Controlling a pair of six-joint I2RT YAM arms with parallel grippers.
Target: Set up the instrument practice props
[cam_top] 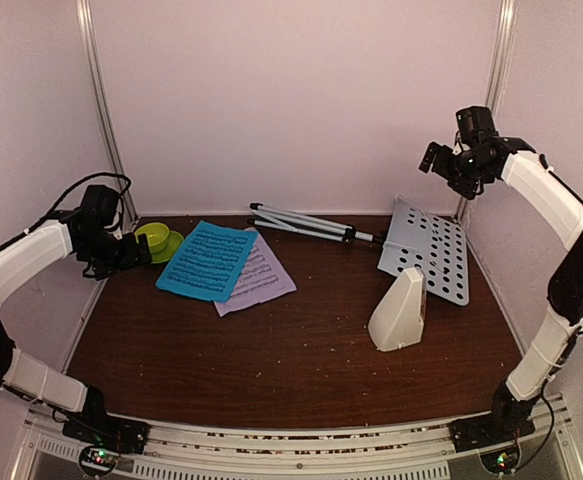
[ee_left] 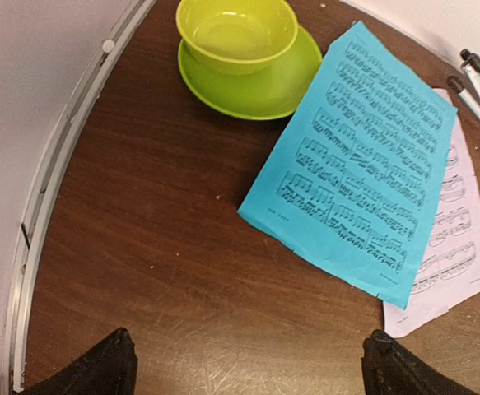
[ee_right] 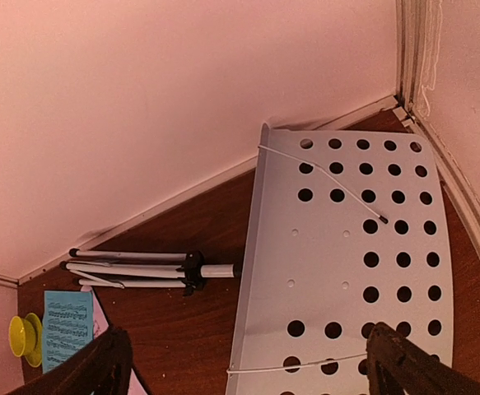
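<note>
Music stand (cam_top: pixel 426 250) flat (folded), pages (cam_top: pixel 208 260) overlapping, metronome (cam_top: pixel 399 310) upright

The setting was a robotics laboratory test cell. Plain pale panels (cam_top: pixel 291 100) on aluminium corner posts (cam_top: pixel 104 110) enclosed a dark wood-grain table (cam_top: pixel 271 350) on three sides. A left arm (cam_top: pixel 26 258) and a right arm (cam_top: pixel 546 195), white with black joints, were bolted to a slotted metal rail (cam_top: pixel 291 447) at the table's near edge.

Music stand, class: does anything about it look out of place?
Yes. The white perforated music stand lies down at the back of the table, its silver tripod folded, not standing upright.
</note>
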